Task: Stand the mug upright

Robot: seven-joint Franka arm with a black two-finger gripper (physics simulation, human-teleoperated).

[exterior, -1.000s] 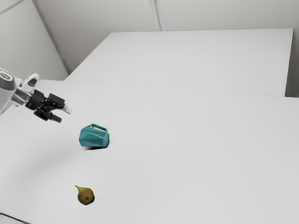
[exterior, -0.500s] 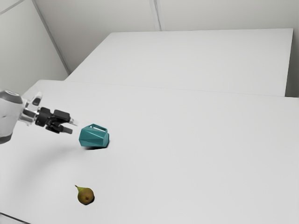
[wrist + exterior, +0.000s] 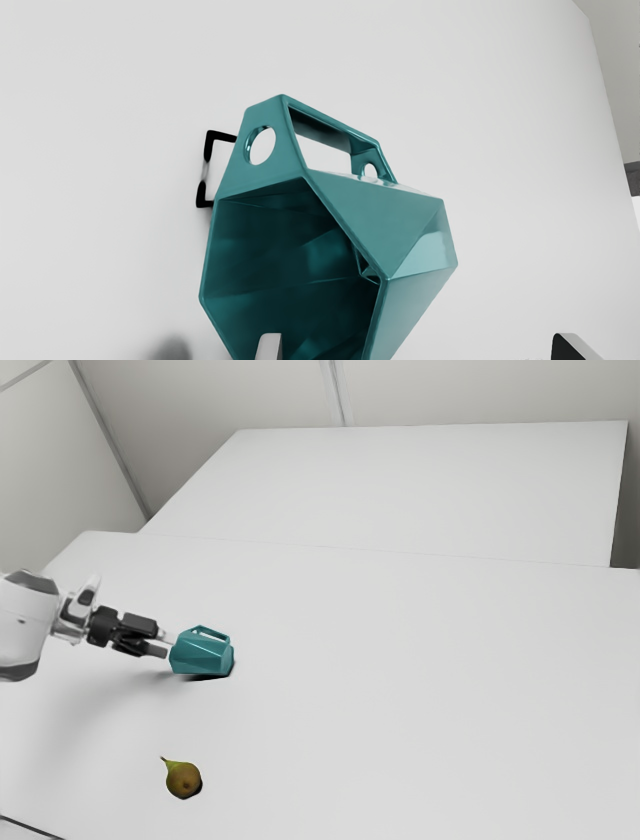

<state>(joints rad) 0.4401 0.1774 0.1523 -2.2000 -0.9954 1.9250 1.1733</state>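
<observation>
Over toward the exterior view's right has come the hand [image 3: 168, 646], travelling lower in that view too, and by now its fingertips are right up at the mug [image 3: 202, 654]. Neither the mug nor the pear [image 3: 183, 780] has budged from where it lay a second ago.

From where I stand, the mug, a teal, many-faceted thing, is lying on its side on the white worktop [image 3: 400, 690], its handle [image 3: 212, 631] uppermost. Its open mouth [image 3: 295, 260] faces the hand, and you can look straight into the dark hollow of it in the wrist view.

The hand's two fingers stand wide apart, clamped on nothing. One fingertip [image 3: 270, 346] shows in front of the mouth, the other out past the mug's faceted flank, so that a side of the mug lies in line with the gap. Whether either finger touches it, I couldn't tell you.

The arm [image 3: 25, 625] reaches in from the exterior view's left, above the worktop. As for the pear, it's green and brown, sitting well apart from the mug, nearer the exterior view's bottom edge, with its stem end pointing to that view's upper left.
</observation>
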